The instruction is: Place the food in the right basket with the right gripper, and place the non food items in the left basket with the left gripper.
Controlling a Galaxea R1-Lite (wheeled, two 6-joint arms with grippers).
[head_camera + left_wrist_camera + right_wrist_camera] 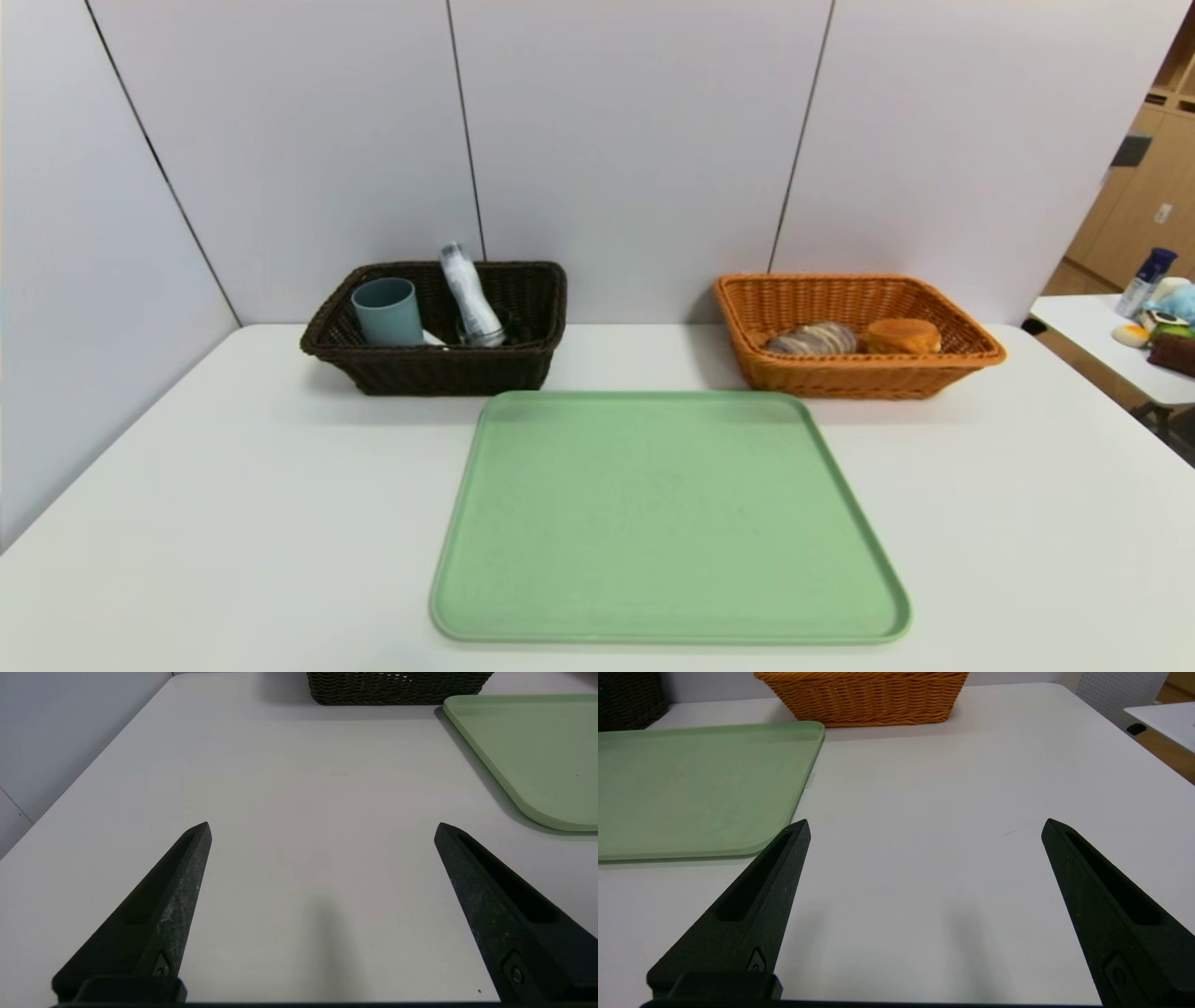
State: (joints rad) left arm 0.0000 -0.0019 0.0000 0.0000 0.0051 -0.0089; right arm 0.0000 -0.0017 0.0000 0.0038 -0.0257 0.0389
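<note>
Green tray (667, 523) bare; items already in dark basket (439, 364) and orange basket (854, 378). Left gripper (322, 828), right gripper (924, 826) low over table, jaws apart, holding nothing.

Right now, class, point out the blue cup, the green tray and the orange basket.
blue cup (387, 313), head view, its side wall.
green tray (523, 420), head view, bare surface.
orange basket (859, 381), head view, front wall.
</note>
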